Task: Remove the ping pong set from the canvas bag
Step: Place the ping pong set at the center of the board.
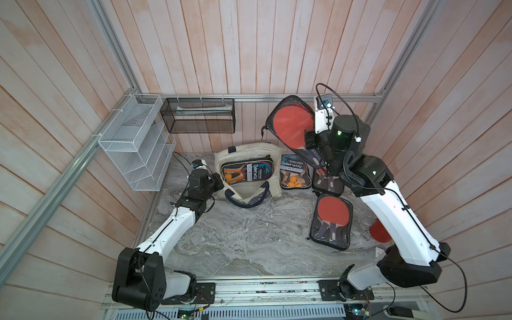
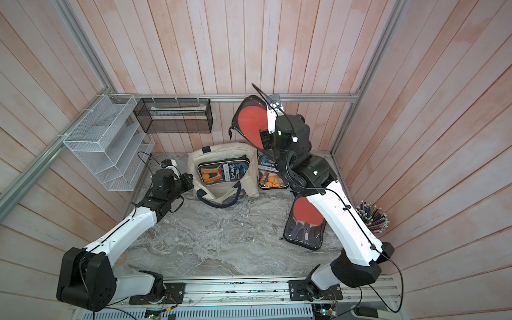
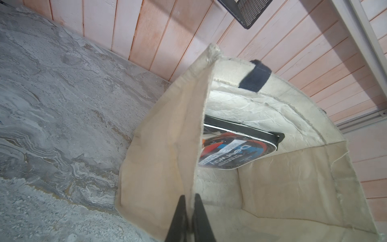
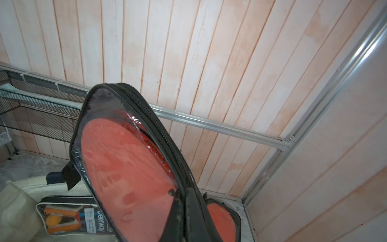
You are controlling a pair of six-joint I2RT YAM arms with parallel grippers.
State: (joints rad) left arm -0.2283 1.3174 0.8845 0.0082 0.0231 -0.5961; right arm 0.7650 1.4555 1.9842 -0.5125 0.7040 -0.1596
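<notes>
The left gripper [image 3: 190, 197] shows its tips only in the left wrist view; in both top views the wrist hides them. It is clenched on the side wall of the bag [image 1: 243, 153], with the cloth pinched between the dark fingers [image 3: 180, 215]. The bag stands open at the back of the table [image 1: 235, 243], and a Deerway set [image 1: 245, 173] sits inside it, partly cut off by the wall in the wrist view. Just right of the bag lies a second set [image 1: 293, 171]. Beside it, a dark case [image 1: 328, 182] is mostly hidden under the right arm. The right gripper [image 1: 309, 144] is clamped on a lifted case [image 1: 291, 122] with a red paddle, held tilted above the table. Its fingers blur into the case's black edge in the right wrist view. A flat case [image 1: 331, 221] lies at the front right.
</notes>
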